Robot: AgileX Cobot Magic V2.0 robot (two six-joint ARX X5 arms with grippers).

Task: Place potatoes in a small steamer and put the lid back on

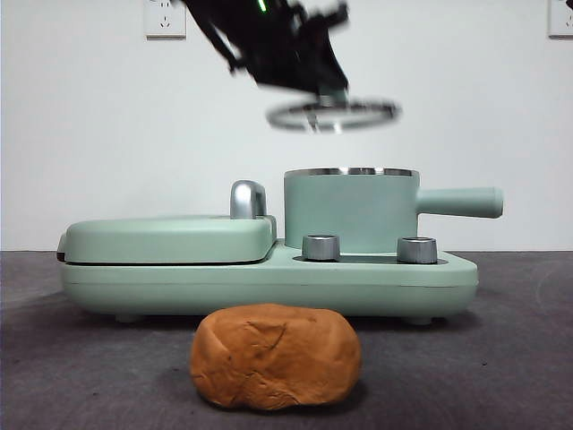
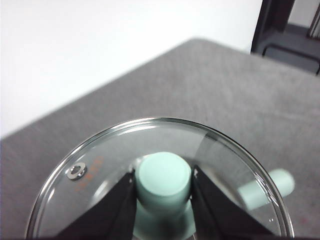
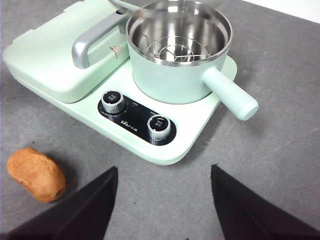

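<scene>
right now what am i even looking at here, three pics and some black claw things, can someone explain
This is a robot with two arms at a table, each ending in a two-jawed black gripper. One picture looks level across the table; the other two come from cameras on the wrists. The left gripper is shut on the knob of the glass lid, holding it in the air above the small steamer. The steamer sits open on a mint-green cooker base, a wire rack inside. The right gripper hangs open over the table, holding nothing. The potato lies on the grey table in front of the cooker.
</scene>
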